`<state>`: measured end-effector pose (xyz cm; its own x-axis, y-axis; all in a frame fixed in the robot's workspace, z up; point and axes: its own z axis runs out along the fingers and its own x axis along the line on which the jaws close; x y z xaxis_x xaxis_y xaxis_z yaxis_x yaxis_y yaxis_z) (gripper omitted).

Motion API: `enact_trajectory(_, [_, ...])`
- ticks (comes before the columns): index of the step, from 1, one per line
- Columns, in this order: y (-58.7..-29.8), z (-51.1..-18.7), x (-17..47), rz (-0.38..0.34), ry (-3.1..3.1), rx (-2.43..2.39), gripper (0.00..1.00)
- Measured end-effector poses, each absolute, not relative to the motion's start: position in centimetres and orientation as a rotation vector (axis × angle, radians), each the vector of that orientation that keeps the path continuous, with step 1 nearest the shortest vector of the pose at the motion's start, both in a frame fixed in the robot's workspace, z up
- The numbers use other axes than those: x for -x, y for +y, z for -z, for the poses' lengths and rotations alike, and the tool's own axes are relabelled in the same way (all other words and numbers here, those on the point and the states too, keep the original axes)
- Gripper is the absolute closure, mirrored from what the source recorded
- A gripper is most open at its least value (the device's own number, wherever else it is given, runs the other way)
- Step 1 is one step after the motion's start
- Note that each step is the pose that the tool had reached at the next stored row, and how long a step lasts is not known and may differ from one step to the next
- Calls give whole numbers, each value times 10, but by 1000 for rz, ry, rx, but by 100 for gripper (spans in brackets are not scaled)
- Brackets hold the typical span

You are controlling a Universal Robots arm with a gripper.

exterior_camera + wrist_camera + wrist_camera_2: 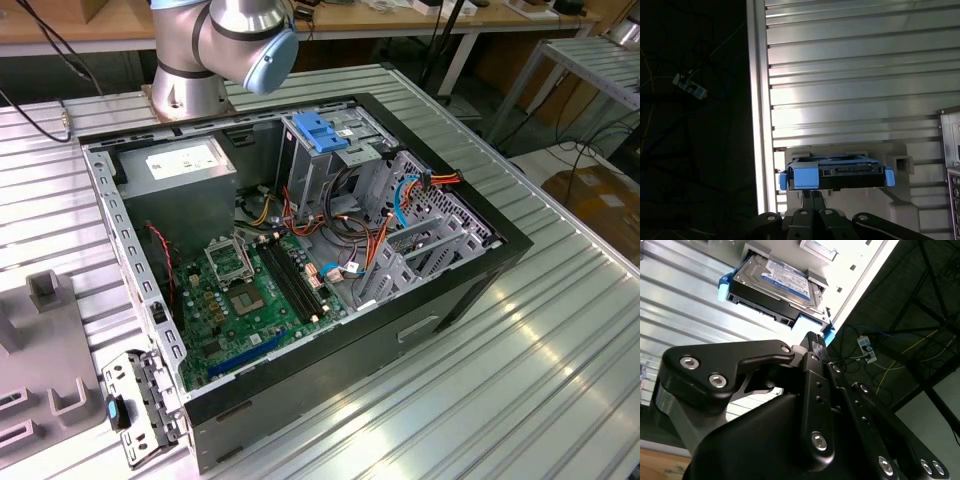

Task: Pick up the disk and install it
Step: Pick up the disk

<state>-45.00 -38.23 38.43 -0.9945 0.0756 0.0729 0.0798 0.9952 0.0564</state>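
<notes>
The disk (772, 285) is a silver hard drive with a white-and-blue label and blue side rails. It stands upright in a grey holder (900, 200) near the edge of the ribbed metal table. In the first wrist view the disk (837, 172) shows end-on, a blue tab at one corner. My gripper (812, 195) is right at the disk's near edge, its black fingertips (813, 340) pressed together with nothing visibly between them. From these frames I cannot tell whether they touch the disk.
The exterior view holds the open computer case (470, 290) with its motherboard, the metal drive cage with a blue latch (320, 130) and the grey power-supply box (180, 165). The arm's base (190, 80) stands behind it. Grey fixtures (40, 340) lie at the exterior view's left.
</notes>
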Motion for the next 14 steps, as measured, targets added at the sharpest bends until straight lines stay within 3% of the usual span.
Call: enact_trajectory(14, [-382,-384,450,82,-3062,-134,89])
